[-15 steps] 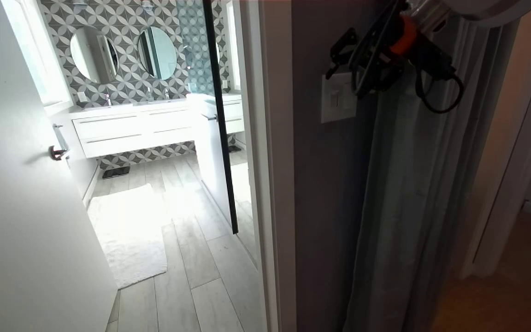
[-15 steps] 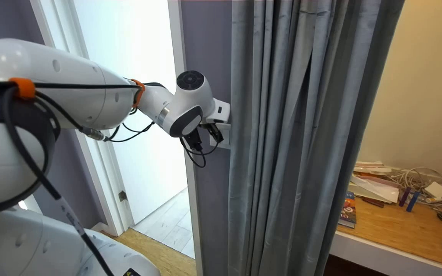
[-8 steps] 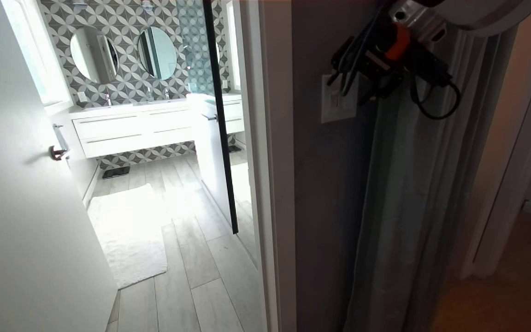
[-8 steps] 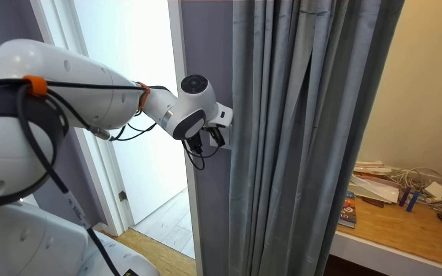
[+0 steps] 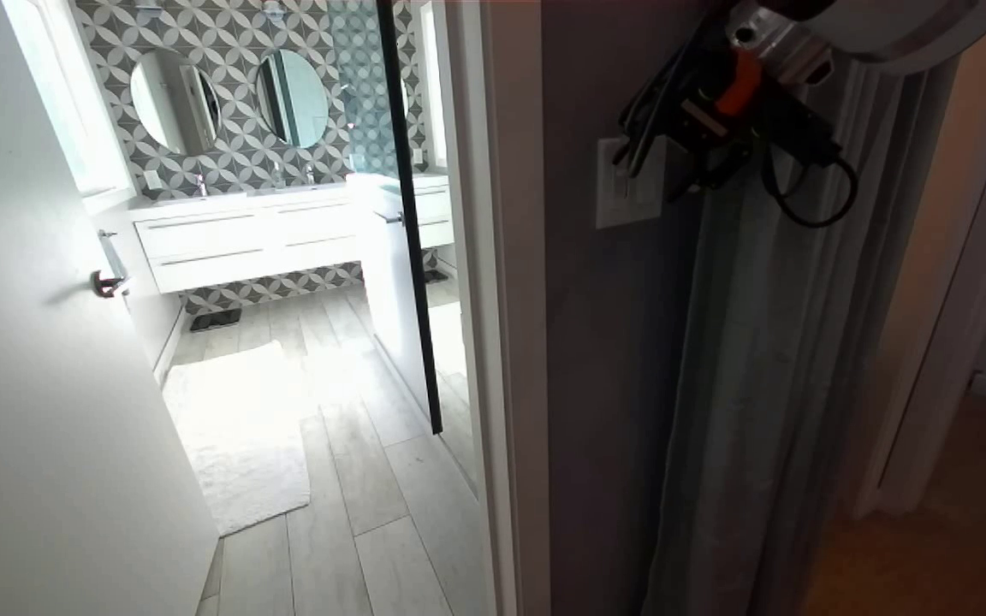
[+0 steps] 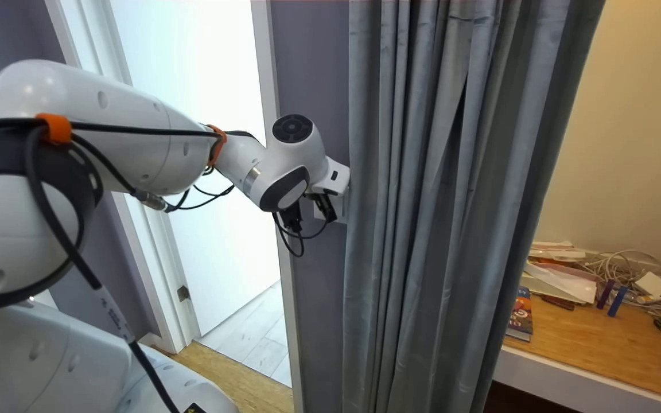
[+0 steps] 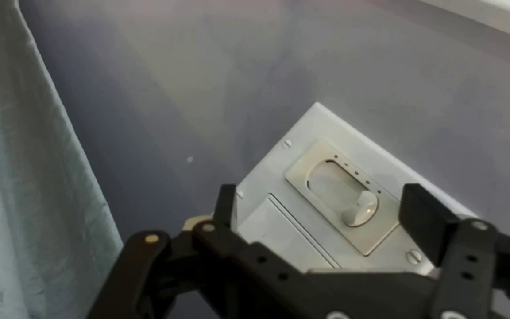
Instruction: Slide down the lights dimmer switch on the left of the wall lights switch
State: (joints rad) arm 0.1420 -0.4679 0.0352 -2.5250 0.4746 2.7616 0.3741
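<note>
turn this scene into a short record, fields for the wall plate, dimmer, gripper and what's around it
wall plate: white, on the wall, between door frame and curtain
dimmer knob: at the lower right end of its slot in the wrist view
beside dimmer knob: wide flat switch
gripper: open, fingers apart, nothing held; contact with wall plate unclear
beyond door frame: white rug, white drawers
on wooden surface: papers, book
</note>
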